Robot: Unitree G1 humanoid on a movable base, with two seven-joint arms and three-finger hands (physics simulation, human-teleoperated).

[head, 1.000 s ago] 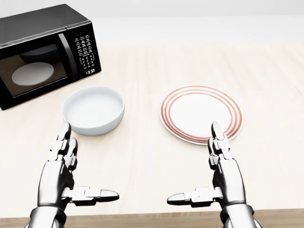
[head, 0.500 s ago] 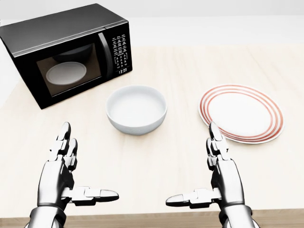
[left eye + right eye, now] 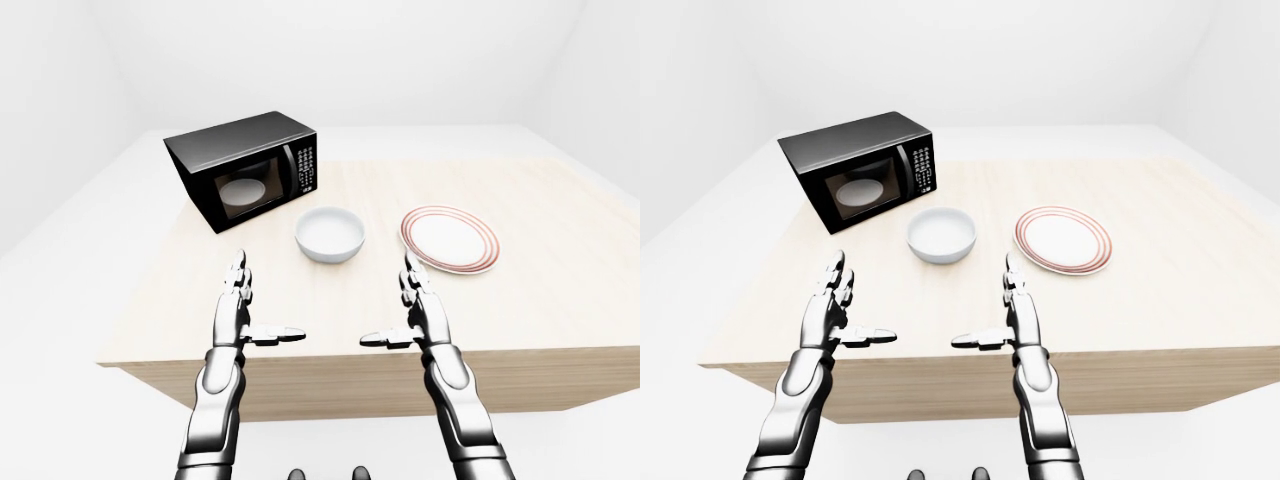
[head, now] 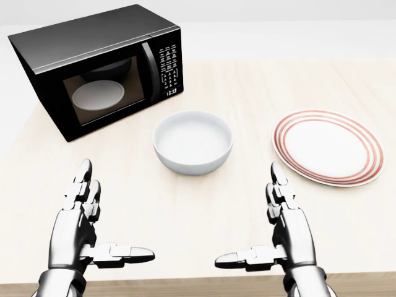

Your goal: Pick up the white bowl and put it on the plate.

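Bowl (image 4: 192,142) upright and untouched on the table (image 4: 247,80), plate (image 4: 328,147) at its 3 o'clock, microwave (image 4: 99,68) at 10; left hand (image 4: 83,213) and right hand (image 4: 284,216) splayed, empty, flanking for a grasp.

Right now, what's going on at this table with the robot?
A humanoid robot stands at a wooden table, both hands open and raised over its near edge, holding nothing. The left hand and right hand are well short of the white bowl, which sits empty on the wood between them. The red-ringed plate lies to the bowl's right in the head view, also bare. A black microwave stands at upper left. The pickup has not begun.
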